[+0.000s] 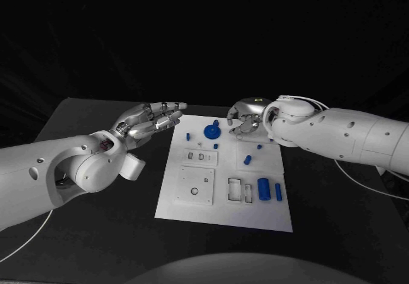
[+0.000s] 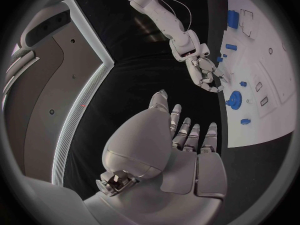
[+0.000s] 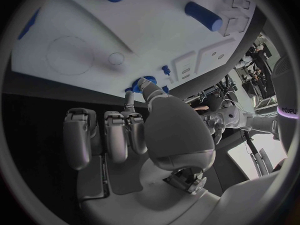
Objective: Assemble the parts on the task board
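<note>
The white task board [image 1: 226, 204] lies in the middle of the black table. A blue gear [image 1: 211, 130] stands near its far end, also seen as the blue gear [image 2: 236, 99]. My right hand [image 1: 245, 121] hovers just beside that gear at the board's far edge. Its fingers are curled in and its thumb [image 3: 142, 87] is clear of the blue gear [image 3: 147, 79]; I see nothing held. My left hand [image 1: 149, 121] floats off the board's far left corner, fingers straight and apart, empty. Small blue pegs [image 1: 247, 158] and two blue cylinders [image 1: 264, 189] lie on the board.
Raised white socket plates [image 1: 196, 185] and frames [image 1: 239, 189] sit on the board's near half. More blue pegs [image 1: 188, 136] lie by its far left edge. Black table [image 1: 102, 236] surrounds the board on all sides. A white cable [image 1: 358, 177] trails from my right arm.
</note>
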### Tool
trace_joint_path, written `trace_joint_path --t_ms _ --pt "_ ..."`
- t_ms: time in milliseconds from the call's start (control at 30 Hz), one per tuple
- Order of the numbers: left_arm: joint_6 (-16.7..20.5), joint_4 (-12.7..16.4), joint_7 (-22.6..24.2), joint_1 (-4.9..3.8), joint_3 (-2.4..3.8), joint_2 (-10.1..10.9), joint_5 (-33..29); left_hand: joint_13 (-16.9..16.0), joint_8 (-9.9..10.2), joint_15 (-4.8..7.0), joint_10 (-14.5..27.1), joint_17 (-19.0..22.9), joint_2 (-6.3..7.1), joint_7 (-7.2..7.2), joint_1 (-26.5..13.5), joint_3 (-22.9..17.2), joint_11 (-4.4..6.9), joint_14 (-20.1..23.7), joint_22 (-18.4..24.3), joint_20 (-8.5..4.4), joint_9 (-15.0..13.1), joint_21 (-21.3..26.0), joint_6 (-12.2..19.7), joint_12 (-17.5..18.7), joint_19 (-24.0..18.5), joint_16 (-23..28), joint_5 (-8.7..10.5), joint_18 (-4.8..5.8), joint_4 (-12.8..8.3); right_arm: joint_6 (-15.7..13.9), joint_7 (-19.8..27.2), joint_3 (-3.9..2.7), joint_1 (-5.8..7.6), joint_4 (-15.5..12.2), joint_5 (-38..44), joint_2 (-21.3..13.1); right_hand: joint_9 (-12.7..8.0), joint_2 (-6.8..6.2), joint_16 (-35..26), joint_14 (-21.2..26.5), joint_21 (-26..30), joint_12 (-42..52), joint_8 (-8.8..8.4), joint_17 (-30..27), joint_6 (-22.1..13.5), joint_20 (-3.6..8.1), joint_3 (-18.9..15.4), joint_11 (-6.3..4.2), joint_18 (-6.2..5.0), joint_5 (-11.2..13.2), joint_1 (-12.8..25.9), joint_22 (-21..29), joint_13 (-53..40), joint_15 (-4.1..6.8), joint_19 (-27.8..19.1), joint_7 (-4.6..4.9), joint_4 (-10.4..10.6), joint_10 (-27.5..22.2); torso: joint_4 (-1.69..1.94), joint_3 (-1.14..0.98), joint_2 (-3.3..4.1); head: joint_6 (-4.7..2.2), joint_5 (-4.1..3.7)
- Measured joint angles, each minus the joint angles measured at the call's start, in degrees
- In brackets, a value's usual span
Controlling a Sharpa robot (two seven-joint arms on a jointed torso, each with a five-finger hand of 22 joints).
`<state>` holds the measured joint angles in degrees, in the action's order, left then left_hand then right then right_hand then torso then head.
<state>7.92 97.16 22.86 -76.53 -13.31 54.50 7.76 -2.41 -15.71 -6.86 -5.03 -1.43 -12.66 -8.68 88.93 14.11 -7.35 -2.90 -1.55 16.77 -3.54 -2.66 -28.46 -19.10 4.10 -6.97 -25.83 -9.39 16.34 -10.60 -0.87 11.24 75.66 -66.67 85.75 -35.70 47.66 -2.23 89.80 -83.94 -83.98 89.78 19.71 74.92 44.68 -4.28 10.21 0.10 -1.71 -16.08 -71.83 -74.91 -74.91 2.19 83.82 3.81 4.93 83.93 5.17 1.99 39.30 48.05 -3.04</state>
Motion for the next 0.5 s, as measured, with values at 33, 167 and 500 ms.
trace_joint_path --t_ms 33,167,500 --pt "0.0 -0.02 -0.01 0.0 0.0 0.0 0.0 0.0 0.0 0.0 0.0 0.0 0.0 0.0 0.0 0.0 0.0 0.0 0.0 0.0 0.0 0.0 0.0 0.0 0.0 0.0 0.0 0.0 0.0 -0.59 0.04 0.0 0.34 -0.47 -0.1 -0.84 -0.95 -0.15 0.0 0.0 0.0 0.0 -1.25 0.0 -0.38 0.0 0.17 0.0 0.0 0.0 0.15 0.0 0.0 0.0 0.0 0.13 0.53 0.0 -0.01 0.0 0.0 -0.01 0.01" --pt "-0.01 -0.22 -0.06 0.01 0.0 -0.07 0.0 0.0 0.0 0.0 0.0 0.0 0.0 0.0 0.0 0.0 0.0 0.0 0.0 0.0 0.0 0.0 0.0 0.0 0.0 0.0 0.0 0.0 0.0 -3.31 0.3 -0.05 2.09 -3.43 -0.97 -5.32 -8.27 -0.75 0.0 0.01 2.07 -0.47 -7.82 0.0 0.97 0.18 1.15 0.0 0.0 0.89 0.4 0.0 0.0 -0.01 -1.08 0.62 3.26 0.0 -0.03 0.0 -0.01 0.1 -0.1" --pt "-0.21 -0.91 -0.17 0.75 0.0 -0.85 0.0 0.0 0.0 0.0 0.0 -0.04 0.0 0.0 0.0 0.0 0.0 0.0 -0.01 0.0 0.0 0.0 0.0 0.0 0.0 -0.05 0.0 -0.01 0.0 -8.53 1.81 -0.02 2.83 -10.97 -3.48 -16.3 -15.68 -2.47 0.0 -0.1 4.49 -4.03 -14.23 -0.01 -0.73 0.49 2.07 0.0 -0.08 1.16 -1.94 0.01 -0.04 0.1 -2.17 0.8 4.09 0.0 -0.14 -0.14 -0.13 0.4 -0.53"
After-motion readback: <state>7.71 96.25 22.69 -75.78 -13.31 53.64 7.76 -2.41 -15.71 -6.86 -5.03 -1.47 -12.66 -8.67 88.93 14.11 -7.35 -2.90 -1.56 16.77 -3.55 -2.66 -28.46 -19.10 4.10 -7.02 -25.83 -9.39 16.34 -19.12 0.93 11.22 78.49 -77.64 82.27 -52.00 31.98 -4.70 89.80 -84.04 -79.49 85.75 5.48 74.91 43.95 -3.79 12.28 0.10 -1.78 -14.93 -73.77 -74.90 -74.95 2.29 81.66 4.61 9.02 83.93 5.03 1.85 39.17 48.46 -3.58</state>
